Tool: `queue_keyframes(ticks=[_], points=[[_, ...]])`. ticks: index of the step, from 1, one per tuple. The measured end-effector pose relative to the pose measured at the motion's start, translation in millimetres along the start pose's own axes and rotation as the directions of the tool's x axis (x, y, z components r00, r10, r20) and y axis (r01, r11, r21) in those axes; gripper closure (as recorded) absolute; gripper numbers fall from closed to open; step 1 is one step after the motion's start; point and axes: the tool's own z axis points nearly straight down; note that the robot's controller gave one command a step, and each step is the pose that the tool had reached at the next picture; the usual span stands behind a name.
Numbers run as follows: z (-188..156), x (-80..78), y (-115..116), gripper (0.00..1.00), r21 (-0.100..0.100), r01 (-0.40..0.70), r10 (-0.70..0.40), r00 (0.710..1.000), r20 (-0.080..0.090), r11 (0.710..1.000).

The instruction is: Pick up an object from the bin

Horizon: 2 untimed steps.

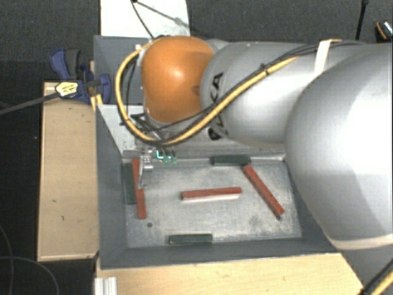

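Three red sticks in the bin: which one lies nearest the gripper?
The red stick along the left wall, its upper end by the gripper. The middle red stick and the slanted red stick at the right lie farther off.

Robotics laboratory, test cell. Evidence: silver industrial arm (276, 103) lettered KUKA, orange wrist cover (172, 78), yellow cable (270, 71) strung along both; plain grey metal bin (113, 238) of loose red bars (210, 195) and dark bars (190, 239); dark carpet (37, 17) round about, black lead (24, 106) trailing across it.
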Motion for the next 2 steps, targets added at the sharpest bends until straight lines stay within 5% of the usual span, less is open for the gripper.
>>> queue_keyframes(ticks=[1,2], points=[[105.7,-1.7,-17.4,0.00,0.002,-0.093,0.093,0.996,-0.005,0.996],[6.1,9.7,-85.4,0.00,-0.001,-0.045,0.045,0.999,0.009,0.999]])
